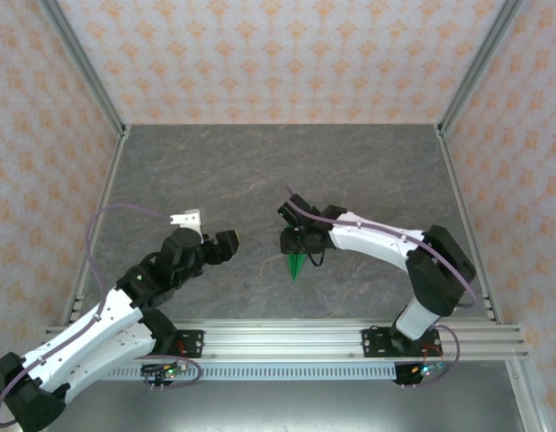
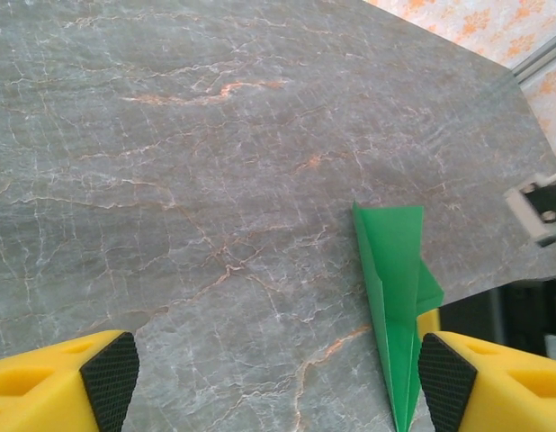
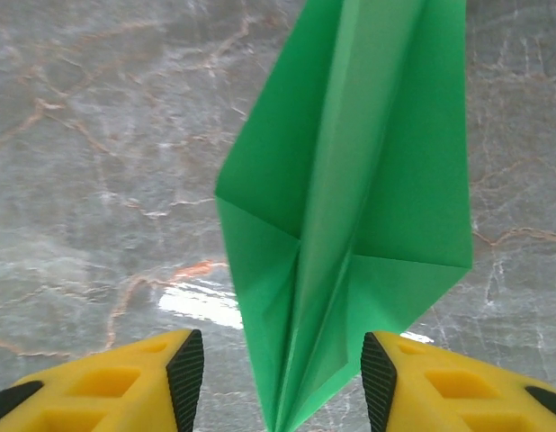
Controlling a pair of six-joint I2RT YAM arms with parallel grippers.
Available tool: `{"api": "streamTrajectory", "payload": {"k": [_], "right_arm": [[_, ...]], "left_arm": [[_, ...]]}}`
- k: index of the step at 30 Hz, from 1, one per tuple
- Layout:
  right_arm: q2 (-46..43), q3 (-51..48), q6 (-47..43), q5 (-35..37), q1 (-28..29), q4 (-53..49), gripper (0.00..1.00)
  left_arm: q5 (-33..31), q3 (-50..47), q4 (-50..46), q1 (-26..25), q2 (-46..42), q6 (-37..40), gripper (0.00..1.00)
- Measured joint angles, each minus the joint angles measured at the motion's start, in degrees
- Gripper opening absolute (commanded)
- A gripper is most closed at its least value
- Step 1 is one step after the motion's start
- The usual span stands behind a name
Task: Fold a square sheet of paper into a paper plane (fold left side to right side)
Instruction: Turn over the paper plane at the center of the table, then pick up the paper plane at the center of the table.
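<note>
Looking down from the top external view, we find the paper plane [image 1: 297, 266] as a narrow green dart on the grey table [image 1: 260, 171], toward the near edge and just beneath the right gripper [image 1: 296, 248]. The left gripper [image 1: 231, 243] sits apart on the left, aimed at the plane across bare table. We judge the folding done and the step in hand a grasp, so this view is our guide for lining up the right arm with the paper. It gives the whole layout, but at this size we cannot tell how either claw stands (the dark heads hide the fingers).

From the left wrist view, the left gripper's jaws are spread wide, with nothing but table between the pads [image 2: 112, 378]. The plane [image 2: 395, 288] lies off to one side, its narrow end running down just beside the right-hand pad; whether they touch we cannot tell. We would draw this arm back along its own line and not sweep sideways over that end. This view adds relief: one flap stands slightly proud of the surface, which the overhead picture flattens.

From the right wrist view, the right gripper [image 3: 282, 387] has its jaws parted, and the plane passes between them with a strip of table showing on either side, so they pinch nothing. We would close it evenly so both pads catch the plane. The centre crease and layered folds read sharply here (crisp enough, in our judgement).
</note>
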Motion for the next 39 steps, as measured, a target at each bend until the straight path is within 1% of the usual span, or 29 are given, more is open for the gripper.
{"api": "streamTrajectory", "payload": {"k": [4,10,14,20,22,23,25,26,27,28,32,35,39], "right_arm": [[1.3,0.6,1.2,0.9,0.0,-2.0,0.53],[3.0,1.0,2.1,1.1,0.1,-2.1,0.52],[4.6,1.2,2.4,0.9,0.3,-2.0,0.49],[7.0,1.7,2.9,0.9,0.4,-1.7,0.40],[7.7,1.7,3.0,0.9,0.4,-1.6,0.34],[8.0,1.7,3.1,0.9,0.4,-1.5,0.27],[8.6,2.0,2.8,1.0,0.5,-1.5,0.11],[9.0,2.3,2.9,1.0,0.5,-1.5,0.05],[9.3,2.7,3.0,1.1,0.5,-1.5,0.02],[9.5,3.3,3.0,1.1,0.3,-1.5,0.01],[10.9,8.1,1.0,0.5,-2.6,-2.6,0.01],[14.4,15.8,-1.4,0.5,-6.7,-4.9,0.01],[21.4,26.2,-4.4,0.5,-11.5,-7.8,0.02]], "left_arm": [[0.0,0.0,0.0,0.0,-0.9,0.0,0.84],[0.0,0.0,0.0,0.0,-1.0,0.0,0.84],[-0.1,0.0,0.0,0.0,-1.0,0.0,0.84],[-0.2,0.0,0.0,0.0,-1.0,0.0,0.84],[-0.4,0.0,0.0,0.0,-1.0,0.0,0.84],[-0.5,0.0,0.0,0.0,-1.0,0.0,0.84],[-0.7,0.0,0.0,0.0,-1.0,0.0,0.84],[-0.8,0.0,0.0,0.0,-1.0,0.0,0.84],[-0.9,0.0,-0.1,0.0,-1.1,0.0,0.84],[-0.9,0.0,-0.1,0.0,-1.1,0.0,0.84],[-0.6,0.0,-0.2,0.0,-1.6,0.0,0.84],[0.0,0.0,-0.3,0.0,-1.6,0.0,0.84],[0.7,0.0,-0.3,0.0,-1.7,0.2,0.84]]}}
